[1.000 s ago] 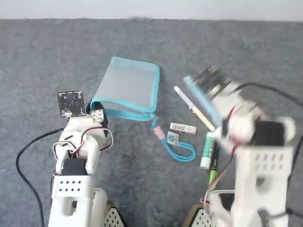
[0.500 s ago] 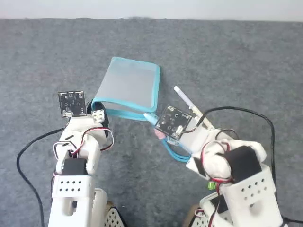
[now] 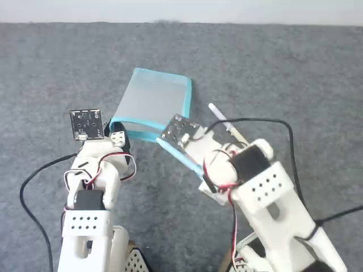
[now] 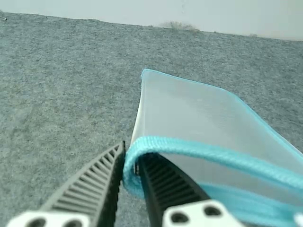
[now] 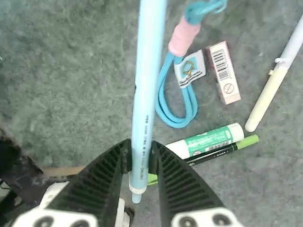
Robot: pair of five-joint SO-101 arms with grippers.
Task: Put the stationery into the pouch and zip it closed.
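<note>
- The see-through pouch (image 3: 156,102) with a blue edge lies on the grey mat (image 3: 295,68), in the upper middle of the high view, with its mouth turned toward the two arms
- The left gripper (image 4: 130,158) is at the left corner of that mouth; its two fingers are pinched tight on the blue zip edge, and the mouth gapes open there
- The right gripper (image 5: 140,151) is squeezed around a light blue pen (image 5: 147,85), close to the pen's back end
- In the high view this pen slants across the middle of the frame; its far tip is right at the pouch mouth, and I cannot tell if it is inside
- The pink zip pull (image 5: 182,30) and the blue strap (image 5: 177,104) lie on the mat just beside the pen
- A small white tag (image 5: 189,71) and an eraser (image 5: 223,71) lie next to the strap
- A white and cream pen (image 3: 224,122) lies right of the pouch in the high view, partly under the right arm
- A glue stick (image 5: 208,141) and a green marker (image 5: 222,147) lie side by side, touching, near the right gripper
</note>
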